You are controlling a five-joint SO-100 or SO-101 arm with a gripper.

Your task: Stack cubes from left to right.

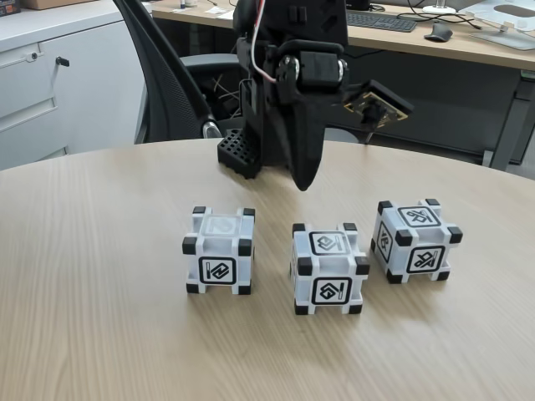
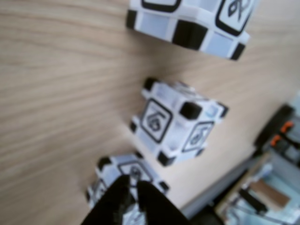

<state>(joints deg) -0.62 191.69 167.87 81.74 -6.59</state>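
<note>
Three white cubes with black corners and framed glyphs stand in a row on the wooden table: the left cube, the middle cube and the right cube, each apart from the others. My black gripper hangs point-down above the table, just behind the middle cube, touching nothing. In the wrist view the fingertips of the gripper sit together at the bottom edge, shut and empty, partly covering one cube. A second cube lies mid-frame and a third cube at the top.
A black perforated block sits by the arm's base at the back of the table. An office chair, a white cabinet and a desk with a keyboard stand behind. The table edge runs at lower right in the wrist view.
</note>
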